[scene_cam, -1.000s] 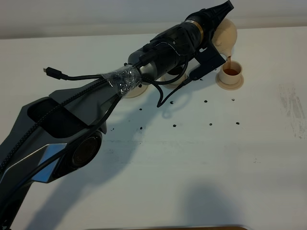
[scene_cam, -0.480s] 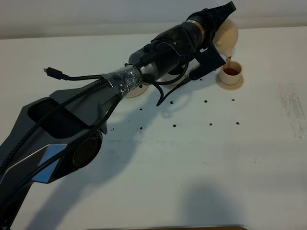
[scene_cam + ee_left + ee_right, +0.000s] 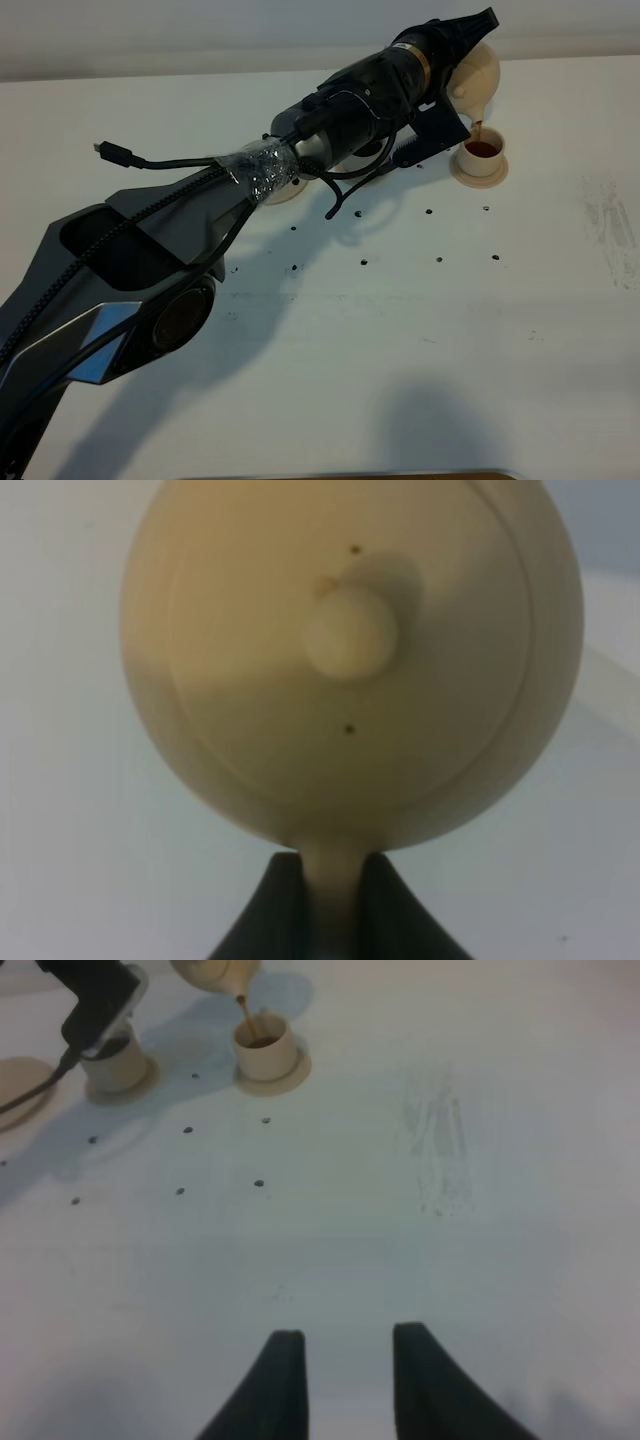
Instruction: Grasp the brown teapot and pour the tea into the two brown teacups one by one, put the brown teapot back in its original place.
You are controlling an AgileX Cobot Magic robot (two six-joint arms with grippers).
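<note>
Left gripper (image 3: 335, 908): closed on the handle of the teapot (image 3: 350, 650) (one finger on either side of the loop). The teapot is held in the air, tilted spout-down, above a cup (image 3: 481, 155) standing on its saucer (image 3: 462, 178). A stream of tea (image 3: 478, 128) runs from the spout into that cup. The second cup (image 3: 113, 1063) stands near it, partly behind the left arm (image 3: 330, 120). The large saucer (image 3: 15, 1085) lies beyond, only partly visible. Right gripper (image 3: 345, 1380): parted, empty, above the surface (image 3: 450, 350), well apart.
</note>
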